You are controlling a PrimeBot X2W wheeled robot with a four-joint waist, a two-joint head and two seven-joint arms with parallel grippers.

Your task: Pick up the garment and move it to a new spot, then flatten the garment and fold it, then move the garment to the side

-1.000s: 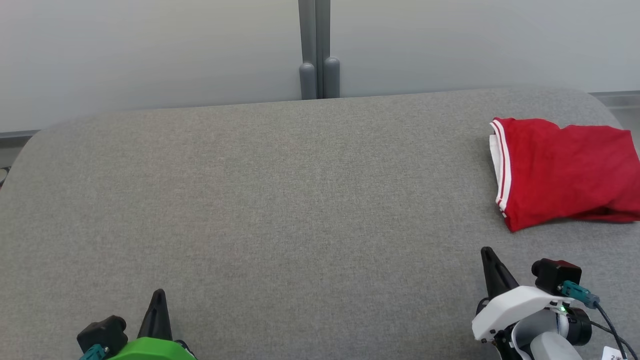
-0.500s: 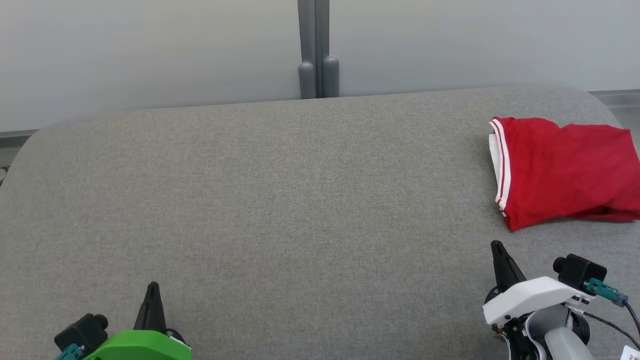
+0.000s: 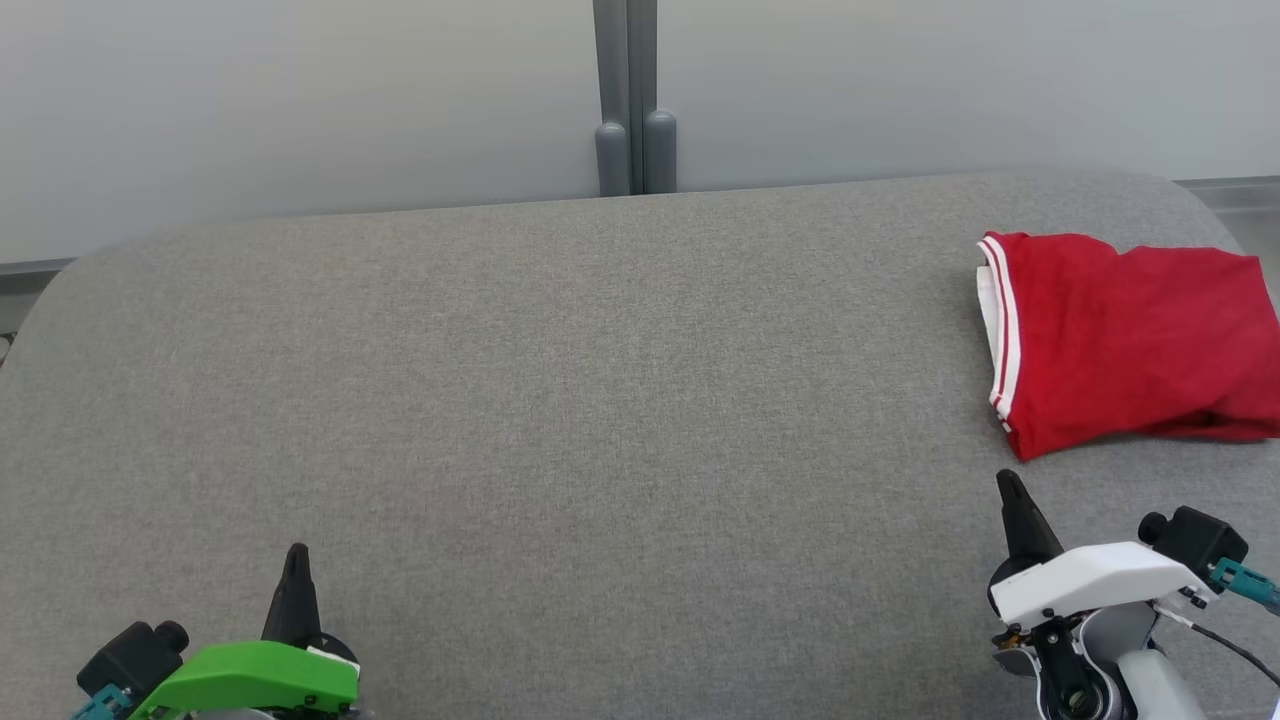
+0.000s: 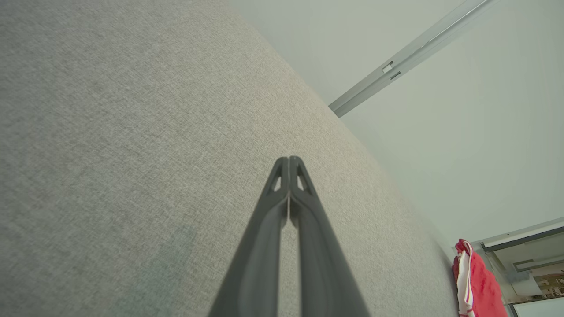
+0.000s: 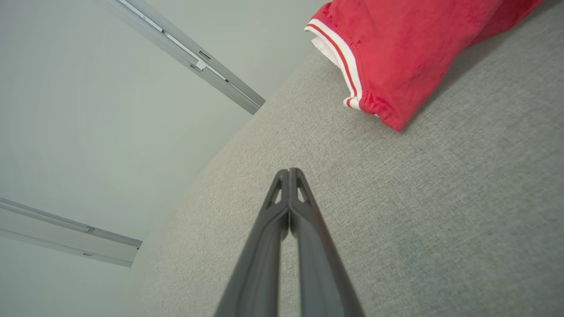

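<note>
around: a grey double post (image 3: 627, 100) stands upright behind the middle of the desk's far edge, against a pale wall (image 3: 300, 100).
in the way: a strip of plain desk cloth lies between the right fingers (image 3: 1015, 510) and the garment (image 3: 1130, 345).
desk: the desk (image 3: 600, 380) is covered with grey woven cloth, and its far corners are rounded.
room: a grey rail runs along the foot of the wall on both sides.
garment: red, folded, with a white striped band on its left edge. it lies flat on the far right part of the desk, and the head view's right edge cuts it.
left fingers: the left fingers (image 3: 296, 580) are closed, tips pressed together, gripping nothing. they are at the near left above a green cover (image 3: 250, 675), well apart from the garment.
right fingers: closed in the same way, gripping nothing, above a white cover (image 3: 1090, 580). the tip points toward the garment's near left corner, near it but apart.
</note>
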